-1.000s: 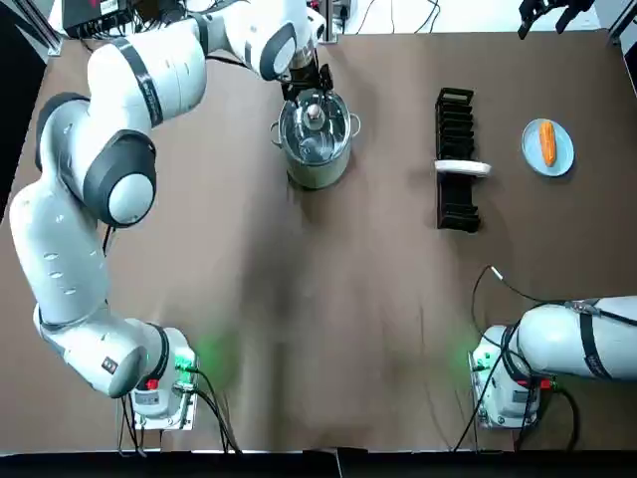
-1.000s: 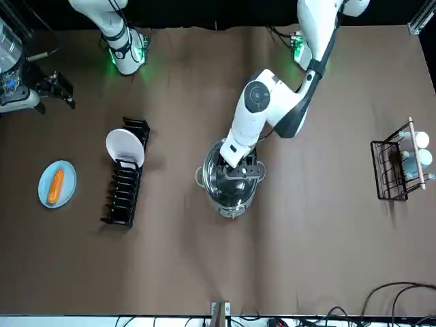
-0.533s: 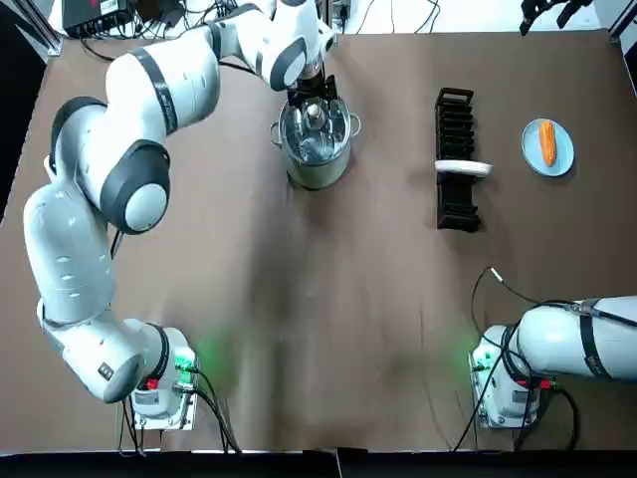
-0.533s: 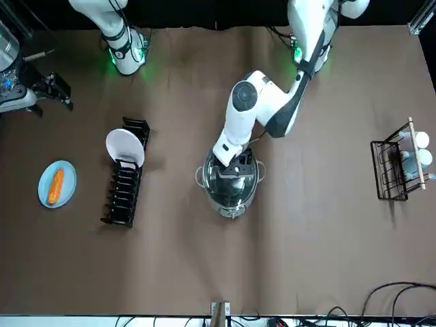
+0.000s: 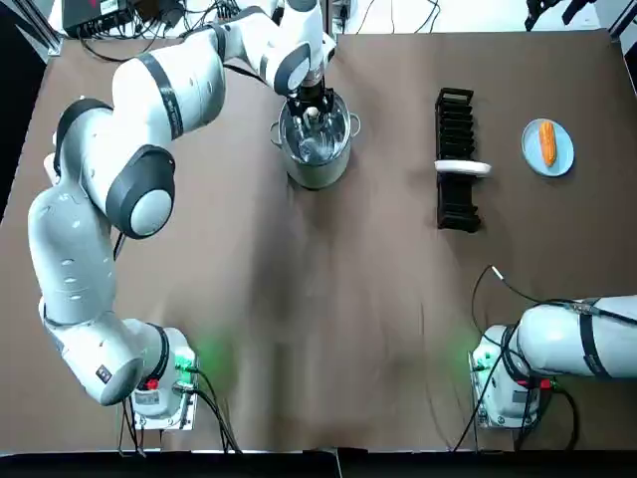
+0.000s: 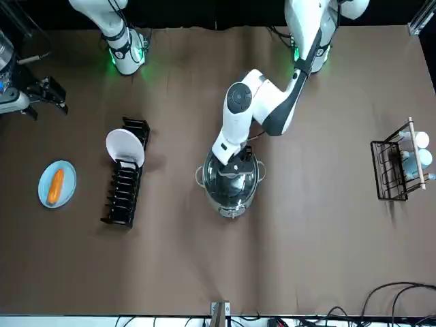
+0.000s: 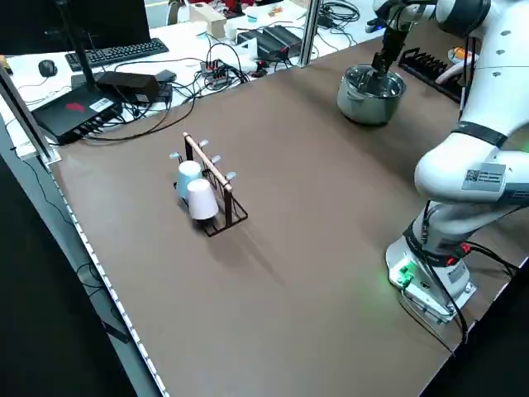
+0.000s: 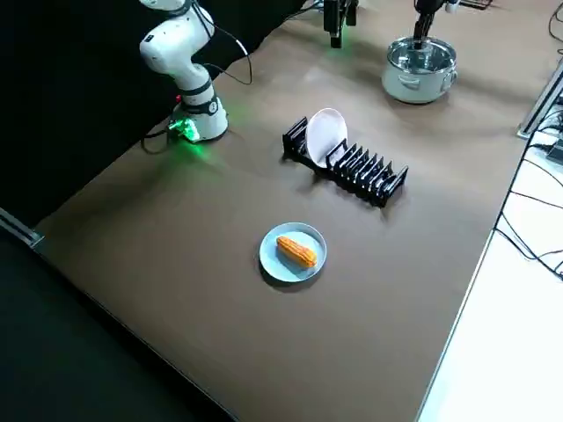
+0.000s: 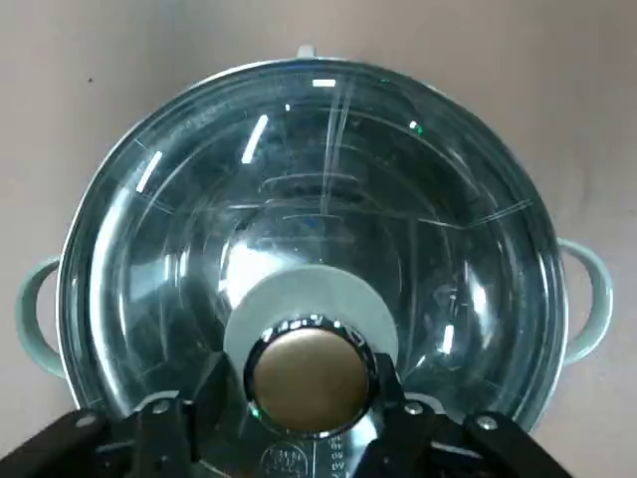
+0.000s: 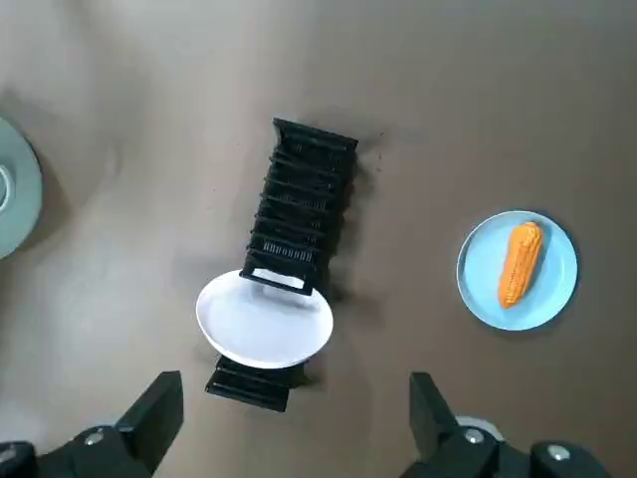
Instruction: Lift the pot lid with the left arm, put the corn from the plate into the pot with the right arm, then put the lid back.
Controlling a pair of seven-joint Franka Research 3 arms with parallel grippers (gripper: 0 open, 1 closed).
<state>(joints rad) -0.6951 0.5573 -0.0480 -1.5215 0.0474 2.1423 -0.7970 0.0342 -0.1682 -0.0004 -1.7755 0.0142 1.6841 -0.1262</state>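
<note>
I have the left gripper (image 9: 307, 396) directly over the steel pot (image 5: 317, 171), which stands on the far side of the table (image 5: 328, 329), towards the middle. The glass lid (image 9: 318, 189) sits closed on the pot's rim. In the left wrist view the gripper's fingers (image 9: 199, 413) are spread, one on each side of the round metal knob (image 9: 311, 373) at the lid's centre, close beside it and level with it. The corn (image 5: 547, 142) lies on the small light-blue plate (image 5: 530, 157) near the table's far right edge, well apart from the pot. A black dish rack (image 5: 456, 204) stands between the pot and the plate, with one white dish (image 5: 462, 167) upright in a slot. The right gripper (image 10: 294, 393) hangs high over the right half of the table. Its fingers are wide apart and hold nothing, and its wrist view looks down on both the dish rack and the corn. A wire rack of cups (image 6: 398, 170) stands on the robot's left side of the table, far from both grippers.
</note>
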